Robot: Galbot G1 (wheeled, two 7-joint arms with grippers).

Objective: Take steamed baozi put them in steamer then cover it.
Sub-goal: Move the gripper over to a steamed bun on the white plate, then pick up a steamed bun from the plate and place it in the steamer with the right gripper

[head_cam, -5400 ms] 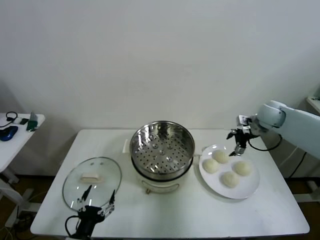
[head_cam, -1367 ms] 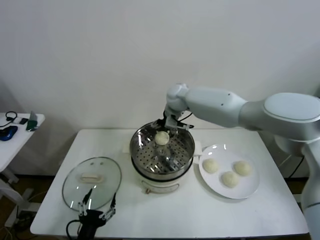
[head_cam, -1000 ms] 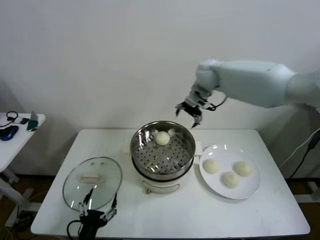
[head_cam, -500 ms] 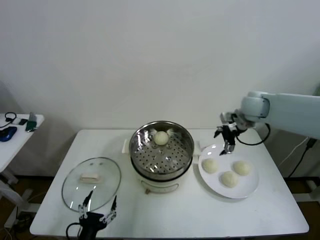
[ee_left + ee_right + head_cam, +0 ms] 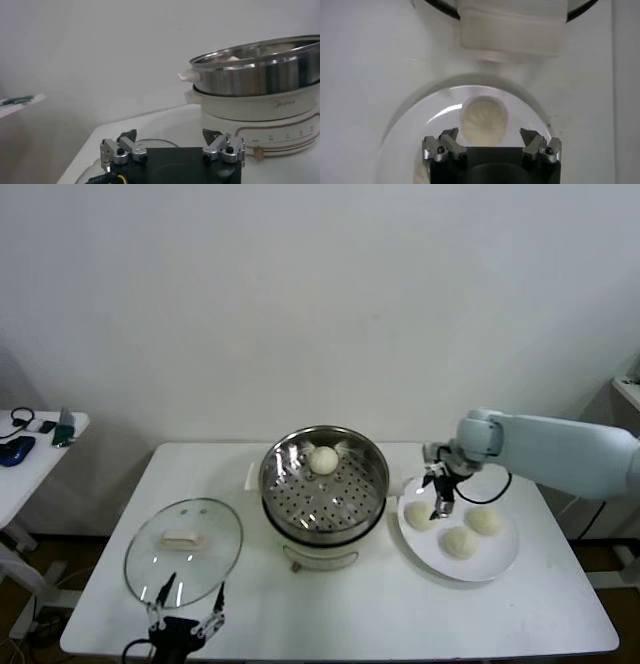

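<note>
Nearest the robot, at the front left edge of the white tabletop (image 5: 350, 614), the left gripper (image 5: 186, 624) hovers well up and idle with its jaws spread wide and nothing between them; in the left wrist view the left gripper (image 5: 172, 150) points across the tabletop toward the steamer (image 5: 257, 100); just beyond it lies the cover (image 5: 184, 550), flat on the tabletop with its cream handle up, well apart from the steamer (image 5: 325, 494); the steamer stands in the middle of the tabletop, its steel basket open on top of the cream pot base; one steamed bun (image 5: 324, 460) rests on the perforated floor at the far side of the basket; to the right, just beside the steamer, a white plate (image 5: 500, 559) carries three more baozi: one on its left side (image 5: 419, 515), one toward the front (image 5: 460, 542) and one on the right (image 5: 486, 520); the right gripper (image 5: 438, 502) hangs over the plate's left portion, pointing down just above the left bun, jaws wide and holding nothing; in the right wrist view the right gripper (image 5: 491, 142) straddles that bun (image 5: 484, 120) from above, with the plate's rim (image 5: 402, 115) curving around it and the steamer's cream side handle (image 5: 512, 30) beyond; farther back, the right arm (image 5: 560, 452) reaches in from the right edge.
</note>
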